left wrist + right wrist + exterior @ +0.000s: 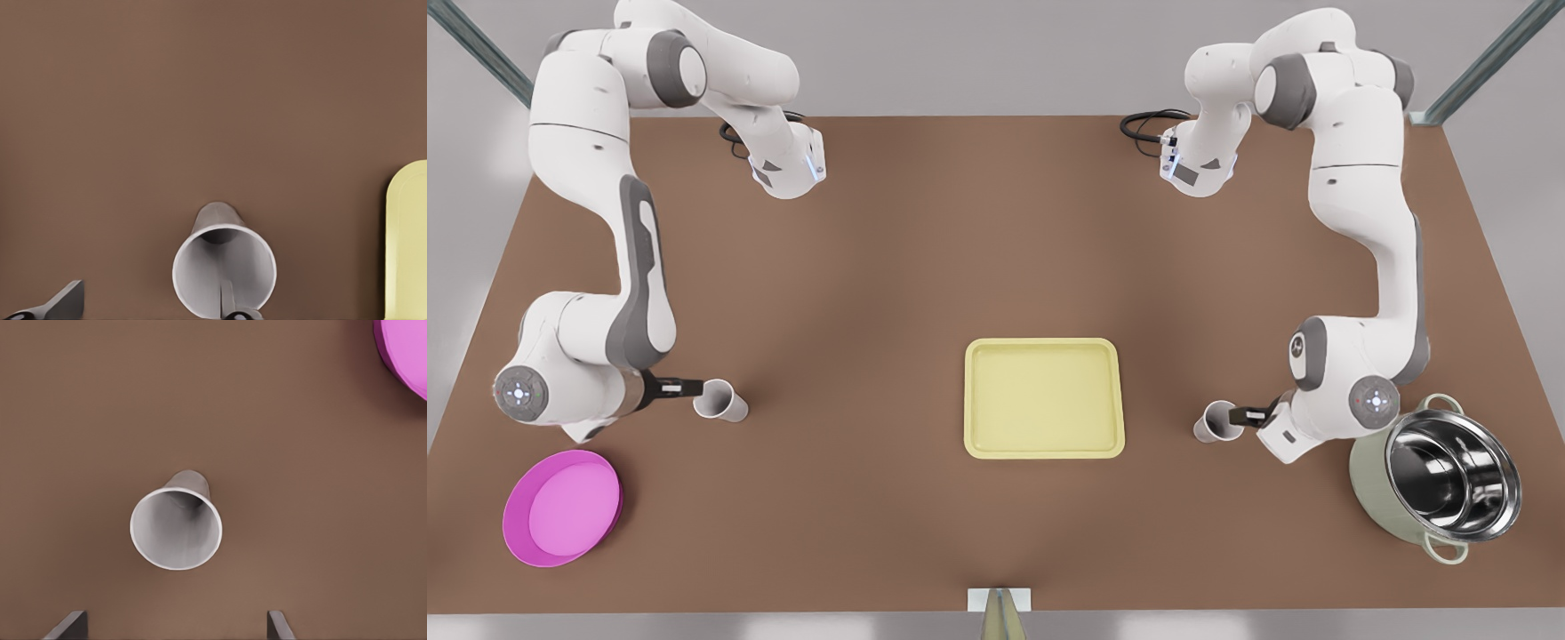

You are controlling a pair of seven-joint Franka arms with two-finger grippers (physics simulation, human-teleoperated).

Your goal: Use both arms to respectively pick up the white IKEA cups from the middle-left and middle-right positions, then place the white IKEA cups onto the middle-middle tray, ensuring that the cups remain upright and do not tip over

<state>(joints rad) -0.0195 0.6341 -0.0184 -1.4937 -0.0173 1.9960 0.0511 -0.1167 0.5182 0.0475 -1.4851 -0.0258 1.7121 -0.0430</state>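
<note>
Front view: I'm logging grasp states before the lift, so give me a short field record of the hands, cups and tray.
right hand: at the front view's left, open, just short of its cup
left hand: at the front view's right, open, one finger over its cup's rim
right cup: upright on the table, not lifted
left cup: upright on the table, not lifted
tray: between the cups, no cup on it
bystanders: magenta plate near the right arm, steel pot near the left arm
</note>
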